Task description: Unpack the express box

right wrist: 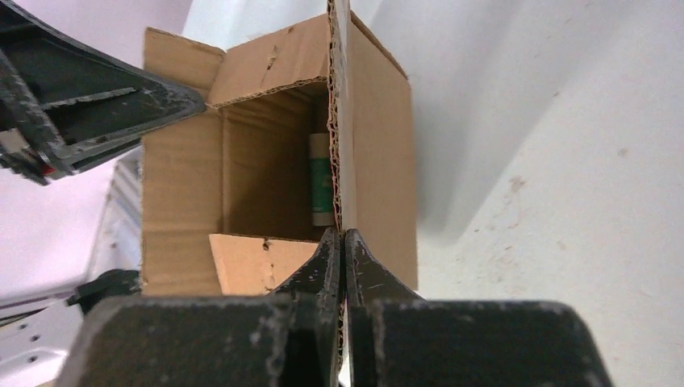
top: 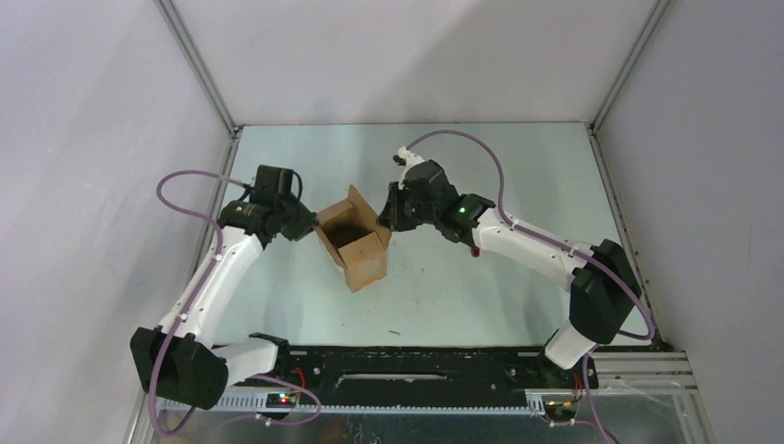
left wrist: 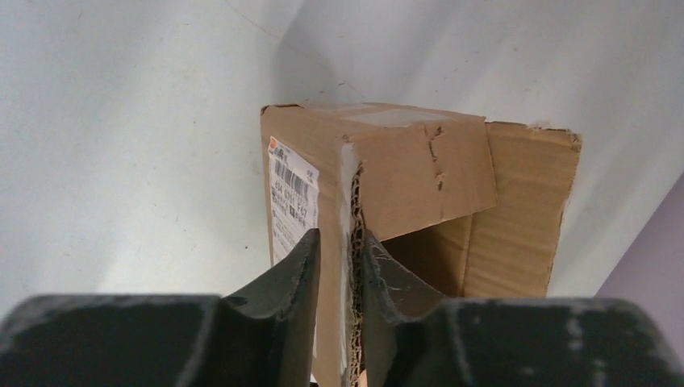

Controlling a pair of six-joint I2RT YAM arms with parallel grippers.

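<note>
The express box [top: 356, 242] is a brown carton standing open on the table between both arms, its flaps spread. My left gripper [top: 310, 225] is closing on its left wall. In the left wrist view the fingers [left wrist: 302, 266] stand apart on both sides of that corrugated wall [left wrist: 352, 210], beside the white label [left wrist: 290, 201]. My right gripper [top: 386, 217] is shut on the thin edge of the opposite wall [right wrist: 336, 121]. Inside the box [right wrist: 266, 169] a white and green cylinder [right wrist: 320, 177] stands against that wall.
The left arm's fingers [right wrist: 97, 105] show at the box's far corner in the right wrist view. A metal frame post [top: 199, 65] and grey walls enclose the table. Purple cables [top: 185, 180] loop off both arms.
</note>
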